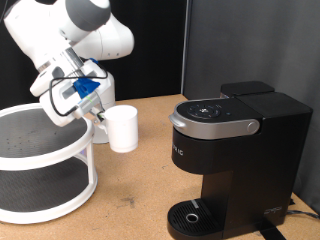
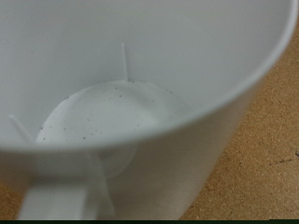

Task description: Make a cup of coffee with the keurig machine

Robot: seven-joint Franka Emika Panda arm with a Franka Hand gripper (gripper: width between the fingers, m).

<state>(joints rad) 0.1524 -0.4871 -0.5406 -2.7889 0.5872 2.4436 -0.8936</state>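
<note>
The white cup [image 1: 123,128] is held upright above the brown table between the white tiered stand and the keurig machine [image 1: 235,160]. My gripper [image 1: 101,116] is at the cup's side on the exterior view's left, right against it. The fingers' grip is hidden there. The wrist view looks down into the empty cup [image 2: 121,121], with its handle [image 2: 37,201] at the rim; no fingers show. The keurig machine is black, its grey lid handle [image 1: 215,126] is down, and its round drip tray [image 1: 192,215] holds nothing.
A white two-tier round stand [image 1: 45,165] fills the exterior view's left, just beside the cup and under the arm. A dark curtain hangs behind. Bare brown table [image 1: 140,195] lies between the stand and the machine.
</note>
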